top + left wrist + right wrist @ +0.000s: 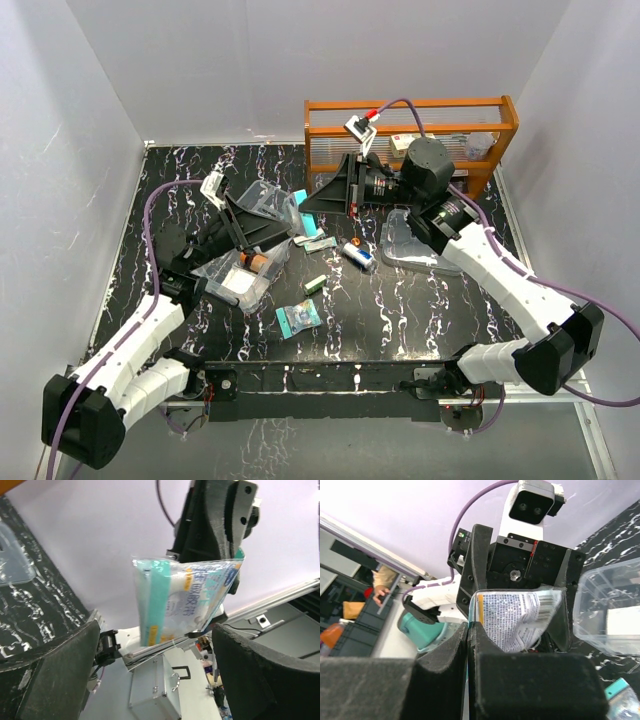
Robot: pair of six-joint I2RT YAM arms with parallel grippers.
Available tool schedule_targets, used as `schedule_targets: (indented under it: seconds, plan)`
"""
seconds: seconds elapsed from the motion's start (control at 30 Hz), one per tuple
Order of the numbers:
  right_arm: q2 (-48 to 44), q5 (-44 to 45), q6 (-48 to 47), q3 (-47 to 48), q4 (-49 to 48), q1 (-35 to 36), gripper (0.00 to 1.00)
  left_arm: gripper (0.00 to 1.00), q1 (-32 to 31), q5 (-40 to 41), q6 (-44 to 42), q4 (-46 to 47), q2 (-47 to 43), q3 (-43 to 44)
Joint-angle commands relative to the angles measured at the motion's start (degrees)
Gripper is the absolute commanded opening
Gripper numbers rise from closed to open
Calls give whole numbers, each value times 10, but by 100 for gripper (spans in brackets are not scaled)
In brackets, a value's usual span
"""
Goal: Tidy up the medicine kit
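A teal and white medicine packet (300, 201) hangs in the air between my two grippers. My right gripper (310, 205) is shut on its edge; the right wrist view shows the jaws (470, 627) pinched on the printed packet (520, 617). My left gripper (285, 220) is open, its fingers (55, 670) standing wide on either side of the packet (180, 600) without touching it. The clear kit box (243, 272) lies below the left gripper and holds an orange bottle (256, 262). The clear lid (415, 245) lies flat under the right arm.
Loose on the black table are a small white bottle with a blue patch (358, 255), a green item (316, 284), a teal packet (298, 317) and flat strips (316, 243). The orange wooden rack (410, 130) stands at the back.
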State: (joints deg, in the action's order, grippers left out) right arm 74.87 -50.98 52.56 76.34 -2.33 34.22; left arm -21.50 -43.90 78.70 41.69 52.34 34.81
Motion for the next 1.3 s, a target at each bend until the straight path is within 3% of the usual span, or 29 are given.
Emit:
schedule_targets:
  seconds: [0.0,0.2,0.53,0.67,0.9,1.1,1.27]
  plan:
    - [8,-1,61,24,-79,12,0,90,-15,19,81,156,4,6]
    - [3,8,71,16,-70,12,0,82,-16,17,57,108,-20,30]
    - [-20,35,36,-1,-8,12,0,41,-16,37,43,97,-34,28]
    - [-33,53,17,-3,23,12,0,40,-16,45,5,47,-45,37]
    - [-52,75,17,-18,32,12,0,46,-16,52,11,74,-42,38]
    - [-58,97,14,-20,46,12,0,37,-17,61,-6,56,-50,35]
    - [-58,104,10,-20,57,11,0,21,-16,70,-47,16,-60,28]
